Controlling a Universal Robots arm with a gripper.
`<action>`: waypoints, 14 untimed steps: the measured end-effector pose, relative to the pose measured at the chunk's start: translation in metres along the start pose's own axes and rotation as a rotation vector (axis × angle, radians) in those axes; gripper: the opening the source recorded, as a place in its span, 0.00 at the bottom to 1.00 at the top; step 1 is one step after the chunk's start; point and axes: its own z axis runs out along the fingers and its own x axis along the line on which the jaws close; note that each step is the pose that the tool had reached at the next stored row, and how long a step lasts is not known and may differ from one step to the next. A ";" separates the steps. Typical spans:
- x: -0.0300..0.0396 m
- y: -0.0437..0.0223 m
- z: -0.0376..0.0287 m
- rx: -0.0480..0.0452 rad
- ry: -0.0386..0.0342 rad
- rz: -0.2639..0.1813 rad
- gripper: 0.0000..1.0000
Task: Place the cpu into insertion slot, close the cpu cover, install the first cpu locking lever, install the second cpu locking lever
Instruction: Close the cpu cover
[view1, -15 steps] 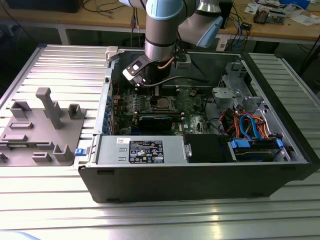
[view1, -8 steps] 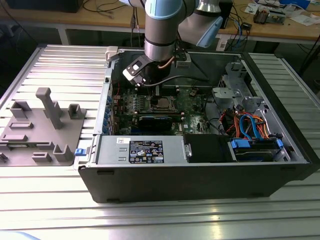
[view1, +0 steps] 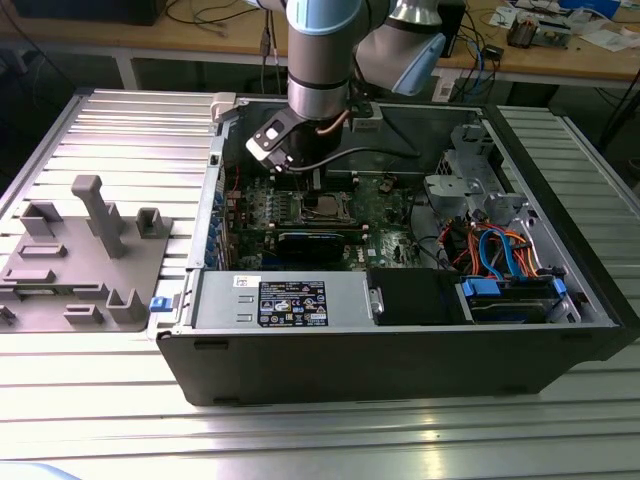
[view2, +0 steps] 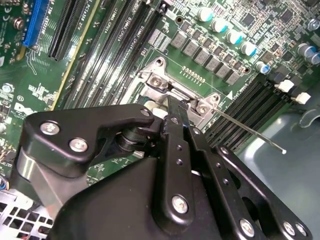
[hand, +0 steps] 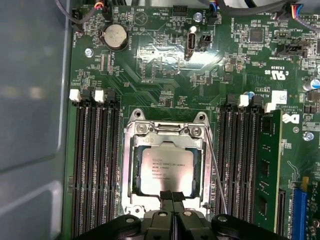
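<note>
Black gripper (view2: 173, 104) linkage sits closest to the lens in the second wrist view, and its two fingers are pressed flat together with nothing visible between them. Same story in the first wrist view: the gripper (hand: 172, 196) shows only a thin seam between the tips, jaws clenched. They're right down at the edge of the cpu cover (hand: 202, 167), which lies flat. Just ahead of the jaws, framed in the cover's window, there's the cpu (hand: 166, 170), silver top up, seated in the insertion slot (hand: 135, 172). To one side of the jaws a thin locking lever (hand: 218, 175) runs along the cover and slants away from it; in the second wrist view that lever (view2: 250, 132) sticks out free over the memory slots (view2: 235, 125). More memory slots (hand: 95, 165) flank the socket on both sides of the jaws. Beyond them spreads the green motherboard (hand: 165, 65). Pulling back to the exterior view, the gripper (view1: 303, 180) hangs inside the open computer case (view1: 400, 360), just above the cpu (view1: 322, 207). Well away from the jaws, at the exterior view's left, a grey fixture tray (view1: 85, 250) rests on the slatted table (view1: 120, 120).
</note>
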 end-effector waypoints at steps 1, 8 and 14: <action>0.0000 0.0000 0.0009 0.0002 0.0001 -0.008 0.11; -0.0001 -0.0002 0.0055 0.0066 0.0004 -0.012 0.11; -0.0001 -0.0001 0.0058 0.0066 0.0006 -0.012 0.11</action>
